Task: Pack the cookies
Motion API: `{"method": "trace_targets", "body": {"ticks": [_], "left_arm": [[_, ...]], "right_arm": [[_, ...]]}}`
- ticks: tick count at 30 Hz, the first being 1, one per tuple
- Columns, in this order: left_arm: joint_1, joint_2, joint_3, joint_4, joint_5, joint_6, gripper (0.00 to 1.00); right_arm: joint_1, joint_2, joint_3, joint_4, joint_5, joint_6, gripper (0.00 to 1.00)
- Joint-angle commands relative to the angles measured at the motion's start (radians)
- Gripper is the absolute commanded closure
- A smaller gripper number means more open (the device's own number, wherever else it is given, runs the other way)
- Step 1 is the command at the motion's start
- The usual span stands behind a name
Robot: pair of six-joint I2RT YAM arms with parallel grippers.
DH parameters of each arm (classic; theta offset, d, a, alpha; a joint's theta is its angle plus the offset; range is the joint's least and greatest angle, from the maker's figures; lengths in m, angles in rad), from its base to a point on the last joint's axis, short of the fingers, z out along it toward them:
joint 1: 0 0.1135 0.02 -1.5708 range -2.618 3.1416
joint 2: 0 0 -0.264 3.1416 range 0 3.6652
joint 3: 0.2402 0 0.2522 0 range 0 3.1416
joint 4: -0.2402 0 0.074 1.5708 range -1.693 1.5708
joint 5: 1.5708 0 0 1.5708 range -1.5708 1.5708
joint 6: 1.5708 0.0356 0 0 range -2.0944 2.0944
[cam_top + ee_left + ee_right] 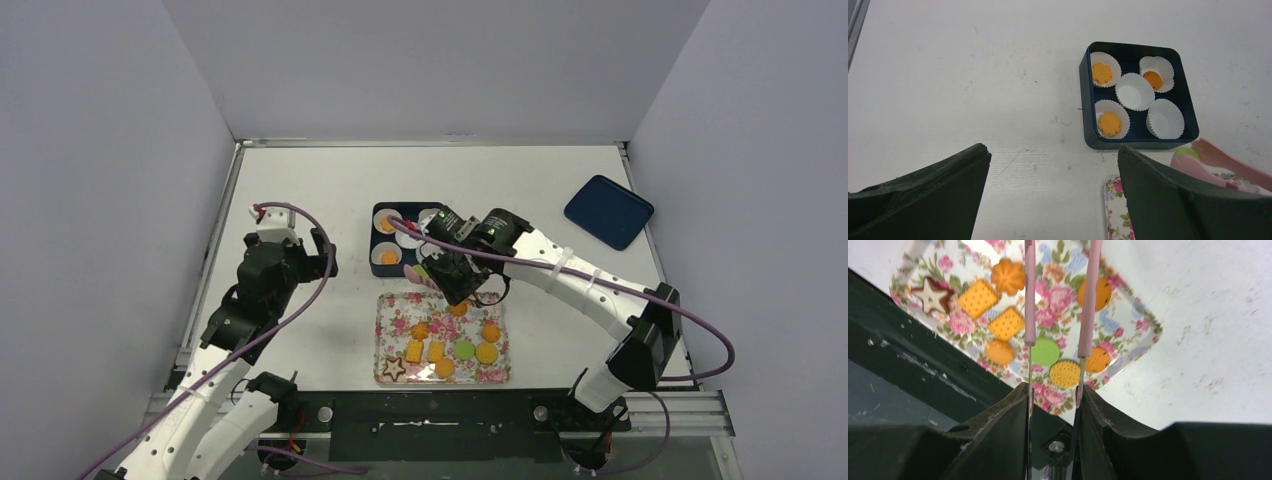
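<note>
The pink tongs [1030, 295] are clamped between the narrowed jaws of the right gripper [1053, 390]. Their two arms are seen running straight out from the fingers, nearly parallel, with a slim gap between them. In the top view their long axis is pointed away from the arm's base and to the left, toward the near side of the navy box [1087, 95]. A light green round [1189, 152] is seen at the tong tips, just beside the box's near wall; whether it is truly pinched cannot be told. Most of the cookies [486, 352] are laid flat on the floral tray [388, 320], whose long axis is set left to right close to the table's near edge, by the dark rail [430, 425]. A cream-white star with a brown rim [932, 294] is placed at the tray's near left corner, with two orange squares [978, 297] beside it. In the box, set just beyond the tray, three of the five white paper cups [1165, 119] are filled: two on the left with orange flower shapes [1102, 73], and one at the far right with an orange round [1152, 80]. The left gripper [1050, 152] is held empty with its jaws spread wide, over bare table [300, 180] left of the box, where ample room is left. A blue lid [608, 210] is laid well apart, near the table's right edge.
</note>
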Motion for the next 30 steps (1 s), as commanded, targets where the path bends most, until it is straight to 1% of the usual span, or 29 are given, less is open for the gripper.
{"method": "trace_targets", "body": {"ticks": [1, 6, 16, 24, 30], "left_arm": [[-0.008, -0.019, 0.005, 0.034, 0.006, 0.005, 0.03], [-0.014, -0.024, 0.005, 0.033, 0.004, 0.006, 0.03], [-0.025, -0.031, 0.007, 0.030, -0.007, 0.011, 0.03], [-0.034, -0.028, 0.008, 0.030, -0.008, 0.012, 0.03], [-0.036, -0.024, 0.008, 0.030, -0.012, 0.014, 0.03]], "right_arm": [[-0.053, 0.045, 0.086, 0.075, 0.029, -0.055, 0.85], [-0.108, 0.112, 0.146, 0.129, 0.020, -0.100, 0.85], [-0.172, 0.286, 0.274, 0.152, 0.011, -0.167, 0.84], [-0.197, 0.359, 0.350, 0.150, 0.009, -0.191, 0.84], [-0.206, 0.399, 0.371, 0.142, 0.003, -0.201, 0.82]]}}
